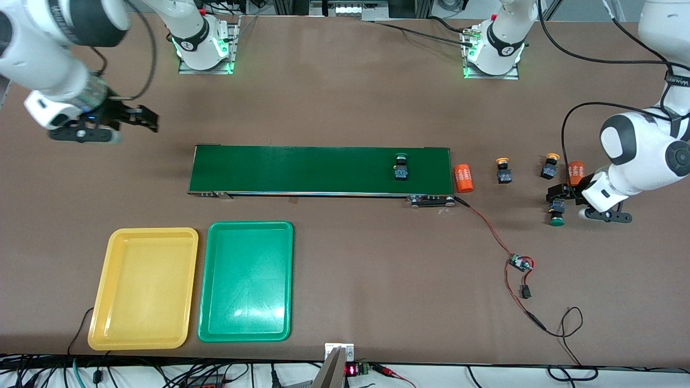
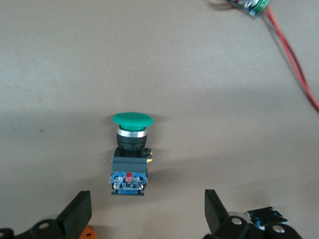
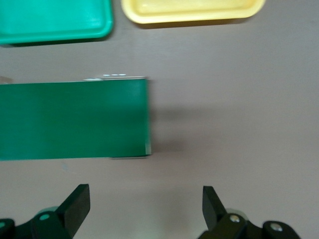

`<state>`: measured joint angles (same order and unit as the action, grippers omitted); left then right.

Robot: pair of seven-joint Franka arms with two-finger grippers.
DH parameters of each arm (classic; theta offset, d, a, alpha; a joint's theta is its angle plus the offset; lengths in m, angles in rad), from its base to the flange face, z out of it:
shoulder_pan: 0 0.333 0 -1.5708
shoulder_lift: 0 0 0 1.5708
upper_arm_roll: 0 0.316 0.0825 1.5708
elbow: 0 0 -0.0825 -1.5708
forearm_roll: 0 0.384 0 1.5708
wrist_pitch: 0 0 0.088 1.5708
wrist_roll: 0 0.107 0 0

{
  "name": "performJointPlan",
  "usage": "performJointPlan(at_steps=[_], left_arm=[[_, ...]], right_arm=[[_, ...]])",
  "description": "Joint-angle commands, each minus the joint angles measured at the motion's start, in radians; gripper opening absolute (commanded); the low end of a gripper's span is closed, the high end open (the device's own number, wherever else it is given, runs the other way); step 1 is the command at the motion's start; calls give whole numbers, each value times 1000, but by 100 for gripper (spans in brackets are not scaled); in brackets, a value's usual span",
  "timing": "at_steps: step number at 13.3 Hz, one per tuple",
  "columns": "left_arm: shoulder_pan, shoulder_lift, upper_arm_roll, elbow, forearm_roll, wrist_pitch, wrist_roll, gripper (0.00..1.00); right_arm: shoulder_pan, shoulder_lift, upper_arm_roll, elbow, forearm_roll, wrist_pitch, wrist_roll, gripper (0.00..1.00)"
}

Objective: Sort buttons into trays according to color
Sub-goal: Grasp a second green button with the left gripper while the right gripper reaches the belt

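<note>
Front view: green belt (image 1: 321,170) carries one green button (image 1: 401,166); left gripper (image 1: 563,195), jaws spread, hangs over the other green button (image 1: 557,211), lying cap-toward-camera. Right gripper (image 1: 135,118) moves, spread, near the belt's other end.

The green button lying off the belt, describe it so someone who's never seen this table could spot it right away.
Start at the long dark-green belt and go past its end toward the left arm's side. Among the loose parts there, the green button lies nearest the front camera, under the left tool. Its neighbours have yellow-orange caps; it alone is green.
</note>
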<state>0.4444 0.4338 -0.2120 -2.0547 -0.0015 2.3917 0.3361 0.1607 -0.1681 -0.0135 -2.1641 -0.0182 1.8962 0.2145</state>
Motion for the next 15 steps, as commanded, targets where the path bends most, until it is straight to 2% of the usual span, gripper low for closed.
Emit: performJointPlan(at_steps=[1,4,6,14,15], left_arm=[[5,83,-14,91,14,-16,61,100],[3,94,-14,103,21,-29,92,100],[5,108,-14,116,47,-29,135,100],[19,149,-10,107,54,-32,182,100],[22,149,-12,102,66,-32,182,97]], right_arm=[[104,36,-5,-7,7,69,117,100],[146,77,-5,-5,11,151,118,100],[167,91,-5,-3,56,164,118,100],[209,137,-5,1,75,215,121,100],[209,136,-5,3,75,213,121,100]])
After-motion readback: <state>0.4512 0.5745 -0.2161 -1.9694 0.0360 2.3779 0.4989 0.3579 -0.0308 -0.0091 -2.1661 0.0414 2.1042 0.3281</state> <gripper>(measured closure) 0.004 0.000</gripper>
